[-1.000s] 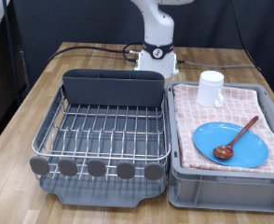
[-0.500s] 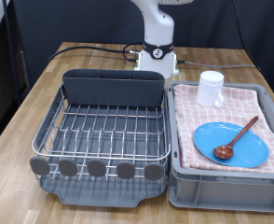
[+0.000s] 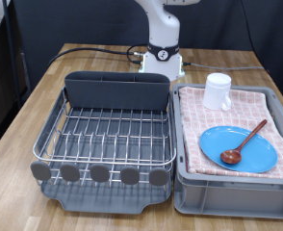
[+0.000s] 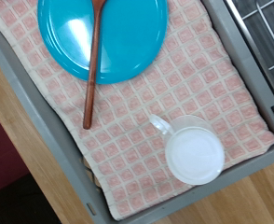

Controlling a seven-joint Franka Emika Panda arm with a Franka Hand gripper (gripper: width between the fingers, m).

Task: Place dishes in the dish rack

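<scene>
1. The claw shows in neither view; only the white arm's base (image 3: 164, 50) and lower links stand at the exterior view's top, so whether the claw is wide or narrow cannot be told.
2. The wrist view looks down on the dishes, so they lie beneath the claw; none of them is held in any picture.
3. The light-blue plate (image 3: 237, 148) (image 4: 128, 33) lies flat on the pink checked cloth (image 3: 204, 120) (image 4: 188, 84) lining the grey bin (image 3: 228, 188) (image 4: 44, 140); the wooden spoon (image 3: 244, 141) (image 4: 93, 65) rests slanted across the plate, its bowl on the plate and its handle reaching past the rim onto the cloth.
4. The white cup (image 3: 217, 91) (image 4: 193, 152) stands on the cloth near the plate without touching it; its handle shows in the wrist view.
5. The dish rack (image 3: 108, 135) sits on the wooden tabletop (image 3: 26, 106) just beside the bin, on the exterior view's left; its wire grid holds no dishes; one corner of the grid (image 4: 267, 28) shows at the edge of the wrist view.
</scene>
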